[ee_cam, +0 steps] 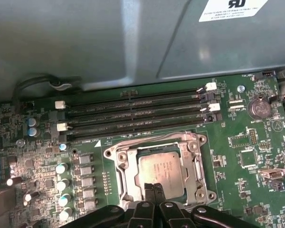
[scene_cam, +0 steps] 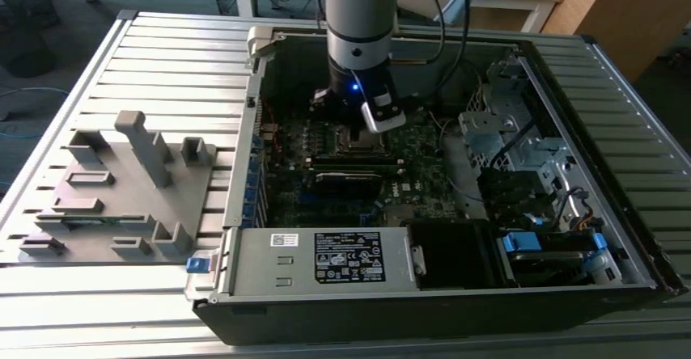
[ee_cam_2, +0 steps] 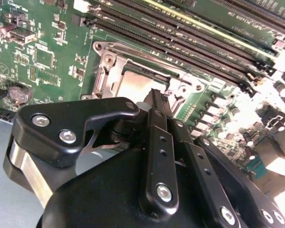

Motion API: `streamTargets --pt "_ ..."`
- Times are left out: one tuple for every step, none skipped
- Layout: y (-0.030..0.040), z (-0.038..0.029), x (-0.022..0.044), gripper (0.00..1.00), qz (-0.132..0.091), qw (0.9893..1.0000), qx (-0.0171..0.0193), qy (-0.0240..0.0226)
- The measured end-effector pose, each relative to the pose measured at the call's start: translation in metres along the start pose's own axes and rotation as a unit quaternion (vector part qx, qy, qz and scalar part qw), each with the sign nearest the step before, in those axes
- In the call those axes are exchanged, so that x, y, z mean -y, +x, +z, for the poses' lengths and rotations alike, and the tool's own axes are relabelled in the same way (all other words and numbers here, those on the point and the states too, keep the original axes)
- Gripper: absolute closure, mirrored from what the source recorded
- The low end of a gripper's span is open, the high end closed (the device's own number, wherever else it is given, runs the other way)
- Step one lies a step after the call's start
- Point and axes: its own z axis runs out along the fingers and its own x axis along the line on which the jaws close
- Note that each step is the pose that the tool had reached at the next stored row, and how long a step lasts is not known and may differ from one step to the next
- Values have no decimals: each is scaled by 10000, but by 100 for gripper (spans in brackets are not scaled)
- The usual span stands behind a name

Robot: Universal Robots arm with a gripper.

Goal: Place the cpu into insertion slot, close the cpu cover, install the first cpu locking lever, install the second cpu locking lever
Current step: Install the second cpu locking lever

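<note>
Hand (ee_cam: 154,189) clenched, black fingertips pressed together, holding nothing, tips low at the near edge of the cpu (ee_cam: 162,174). Cpu flat, dull grey square, seated in socket just ahead of the tips. Thin silvery cpu cover (ee_cam: 194,147) frames it, lying flat on green motherboard (ee_cam: 237,156).

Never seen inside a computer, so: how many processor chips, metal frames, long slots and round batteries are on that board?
Small flat square grey cpu: 1
Thin silvery metal cpu cover: 1
Long black memory slots: 8
Round silver coin battery: 1
Total: 11
</note>
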Motion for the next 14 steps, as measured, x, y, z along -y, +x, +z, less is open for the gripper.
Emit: streamTargets --pt "-1 3 -16 90 -2 10000 3 24" --pt "-3 6 -31 90 -4 10000 6 47" --pt "-5 8 -43 90 -5 10000 9 66" --pt "-8 11 -52 90 -6 10000 10 80" --pt "-13 12 -58 90 -8 10000 11 90" --pt "-19 14 -63 90 -8 10000 12 97" --pt "-28 16 -68 90 -8 9999 11 103" --pt "-40 17 -73 90 -8 9999 11 108" --pt "-51 19 -78 90 -8 9999 10 114" --pt "-64 22 -83 90 -9 9999 9 122" --pt "-76 24 -89 90 -9 9999 8 129" --pt "-87 26 -94 90 -10 9999 7 136" --pt "-99 28 -100 90 -10 9999 6 143" --pt "-108 30 -105 90 -10 9999 6 150"
